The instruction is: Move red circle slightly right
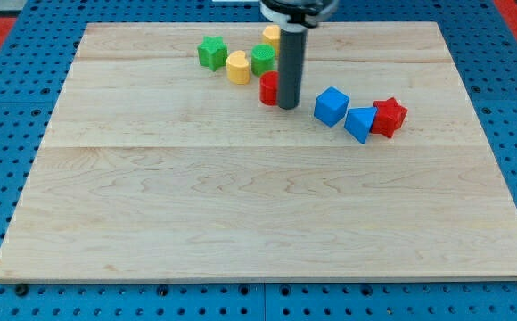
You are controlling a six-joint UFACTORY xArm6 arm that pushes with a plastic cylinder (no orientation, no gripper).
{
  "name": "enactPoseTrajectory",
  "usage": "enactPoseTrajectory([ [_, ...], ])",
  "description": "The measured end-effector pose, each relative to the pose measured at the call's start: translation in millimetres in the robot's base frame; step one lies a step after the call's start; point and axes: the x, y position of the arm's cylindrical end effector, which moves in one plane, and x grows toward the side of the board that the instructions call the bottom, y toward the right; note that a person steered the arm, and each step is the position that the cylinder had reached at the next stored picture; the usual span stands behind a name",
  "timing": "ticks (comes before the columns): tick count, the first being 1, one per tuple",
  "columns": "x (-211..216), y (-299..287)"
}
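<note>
Straight dark grey rod, my tip point(288, 107), black-and-white collar

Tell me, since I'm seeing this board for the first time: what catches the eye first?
The dark rod stands out near the view's top centre, my tip against the right side of the red circle. Left of it cluster a green star, a yellow block and a green block. Right of it, a blue cube and a blue triangle adjoin a red star.

Blue cube point(332, 106) blocks rightward path, seemingly; board point(241, 214) bottom open.
</note>
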Motion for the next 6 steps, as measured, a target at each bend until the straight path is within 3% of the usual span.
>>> enactPoseTrajectory([
  [1,21.7,10.2],
  [2,31.8,-27.9],
  [3,13.7,-76.2],
  [6,-21.9,-40.9],
])
